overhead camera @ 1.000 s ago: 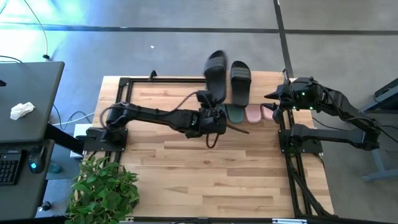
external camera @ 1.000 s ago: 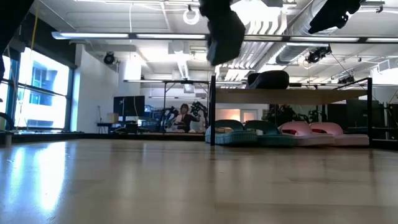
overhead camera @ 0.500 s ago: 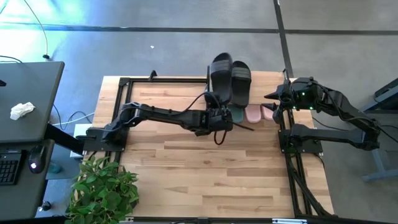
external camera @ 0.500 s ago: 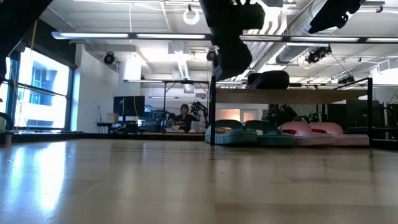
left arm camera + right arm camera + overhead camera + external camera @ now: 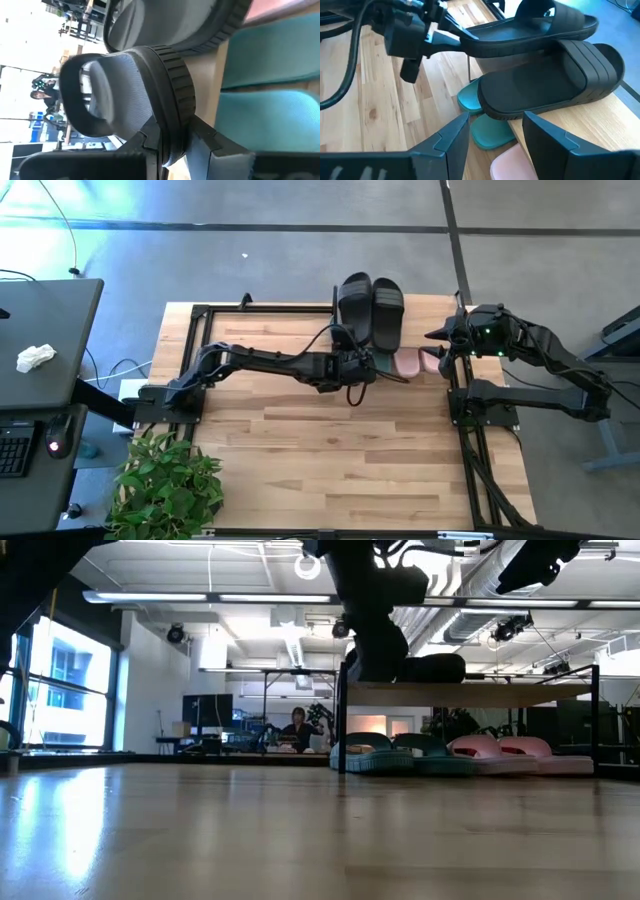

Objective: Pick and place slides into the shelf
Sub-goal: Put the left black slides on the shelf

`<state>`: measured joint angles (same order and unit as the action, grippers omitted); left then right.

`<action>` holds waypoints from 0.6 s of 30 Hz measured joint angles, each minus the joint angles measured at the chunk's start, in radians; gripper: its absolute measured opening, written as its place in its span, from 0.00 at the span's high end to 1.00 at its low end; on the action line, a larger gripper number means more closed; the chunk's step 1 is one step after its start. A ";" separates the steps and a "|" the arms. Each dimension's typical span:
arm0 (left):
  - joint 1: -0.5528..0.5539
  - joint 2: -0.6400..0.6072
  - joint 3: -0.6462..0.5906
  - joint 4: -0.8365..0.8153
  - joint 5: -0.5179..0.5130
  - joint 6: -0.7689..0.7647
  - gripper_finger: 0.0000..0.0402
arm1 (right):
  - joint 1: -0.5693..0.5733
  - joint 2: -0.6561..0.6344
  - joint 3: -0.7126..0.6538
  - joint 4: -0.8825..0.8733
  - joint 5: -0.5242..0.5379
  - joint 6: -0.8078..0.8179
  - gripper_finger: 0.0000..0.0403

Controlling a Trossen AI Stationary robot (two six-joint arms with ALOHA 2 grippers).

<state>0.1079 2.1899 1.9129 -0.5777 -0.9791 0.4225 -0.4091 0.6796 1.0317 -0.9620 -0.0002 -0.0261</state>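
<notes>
The left pincer [image 5: 358,358], closed on the heel of a black slide [image 5: 355,302], has carried it from beside the shelf [image 5: 470,694] to over the plank, next to the second black slide [image 5: 388,312], so release should come soon. The right pincer [image 5: 492,125] waits open beside the shelf. The low view shows the green slides [image 5: 385,753] and pink slides [image 5: 500,752] underneath, on the desk [image 5: 300,440].

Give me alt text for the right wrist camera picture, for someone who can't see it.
The left gripper holds a black slide by its heel end above the shelf, partly over a second black slide already lying on the plank top. Teal slides and a pink slide show beneath the shelf, and the right gripper is open in the foreground.
</notes>
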 joint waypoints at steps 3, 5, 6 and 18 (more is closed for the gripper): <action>0.006 0.009 -0.002 -0.013 0.001 0.001 0.90 | 0.000 0.000 0.000 -0.003 0.000 0.000 0.57; 0.012 0.009 -0.002 -0.010 0.024 0.000 0.90 | 0.000 0.000 0.000 -0.005 0.000 -0.001 0.57; 0.013 0.008 -0.001 -0.006 0.037 -0.001 0.90 | 0.000 0.000 0.000 -0.007 0.000 -0.004 0.57; 0.045 0.006 -0.001 -0.010 0.140 0.000 0.91 | 0.000 0.000 0.000 -0.030 -0.009 -0.004 0.57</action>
<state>0.1534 2.1961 1.9118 -0.5877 -0.8388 0.4223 -0.4092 0.6796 1.0317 -0.9922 -0.0089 -0.0302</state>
